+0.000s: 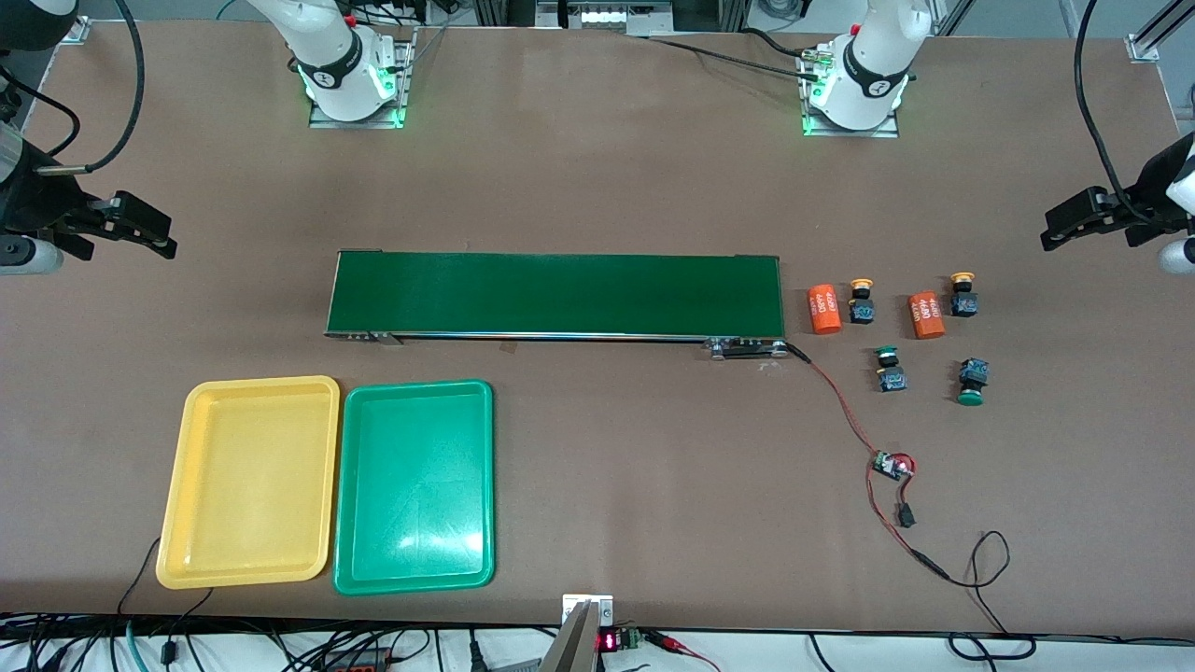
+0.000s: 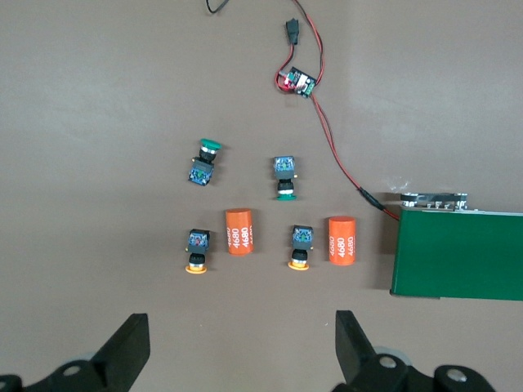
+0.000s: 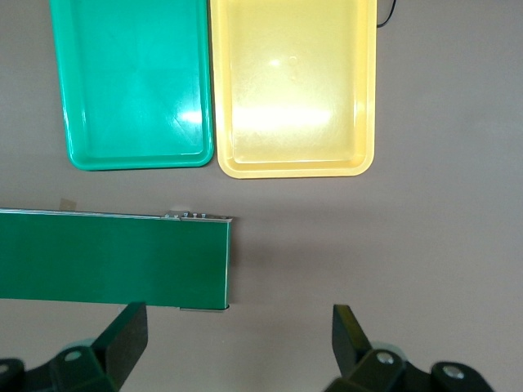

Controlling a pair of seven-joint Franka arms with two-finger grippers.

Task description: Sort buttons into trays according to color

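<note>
Four buttons lie on the table past the conveyor belt's end, toward the left arm's end. Two have yellow-orange caps [image 1: 861, 301] [image 1: 963, 294]. Two have green caps [image 1: 890, 369] [image 1: 972, 381] and lie nearer to the front camera. All four show in the left wrist view, yellow [image 2: 196, 250] [image 2: 301, 246] and green [image 2: 203, 163] [image 2: 285, 177]. The yellow tray [image 1: 250, 481] and green tray [image 1: 414, 485] sit side by side, both empty, and show in the right wrist view [image 3: 294, 82] [image 3: 135, 82]. My left gripper [image 1: 1060, 224] [image 2: 243, 347] is open and empty, high over the table's left-arm end. My right gripper [image 1: 154, 229] [image 3: 237, 339] is open and empty, high over the right-arm end.
A long dark-green conveyor belt [image 1: 555, 294] lies across the middle. Two orange cylinders printed "4680" [image 1: 823, 309] [image 1: 926, 315] lie beside the yellow-capped buttons. A small circuit board [image 1: 892, 464] with red wires runs from the belt's end toward the front edge.
</note>
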